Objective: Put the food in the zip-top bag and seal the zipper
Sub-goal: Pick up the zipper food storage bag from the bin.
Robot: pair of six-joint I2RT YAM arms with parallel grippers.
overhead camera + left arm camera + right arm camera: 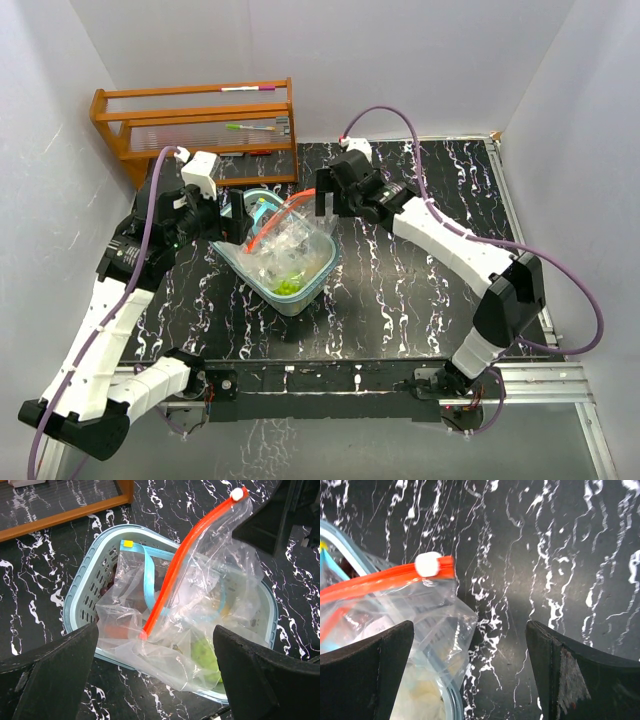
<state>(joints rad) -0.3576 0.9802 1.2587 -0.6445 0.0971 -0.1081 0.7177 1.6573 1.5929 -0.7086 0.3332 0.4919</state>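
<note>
- Underneath, a black white-veined table [420, 290] carries everything, with white walls on three sides.
- Behind, a wooden rack [190, 125] stands at the far-left corner, with a pink-tipped marker [250, 88] on its upper level and a green one [250, 127] lower down.
- A pale teal lattice basket [82, 587] sits left of the table's centre, between the two arms.
- A clear zip-top bag [215, 570] lies crumpled in the basket. Its orange-red zipper strip [185, 565] rises at a slant over the far rim.
- A second clear bag with a light blue strip [148, 580] lies under it.
- The left gripper [232, 213] hangs at the basket's left side, jaws spread wide and nothing between its fingers [50, 670].
- The right gripper [325, 195] hovers by the strip's raised end, also spread wide and empty.
- The food shows mainly as a green toy piece [205, 655] seen through plastic at the basket's near corner. Whether it is inside the bag I cannot tell.
- A white slider [427, 563] sits at the strip's upper end.
</note>
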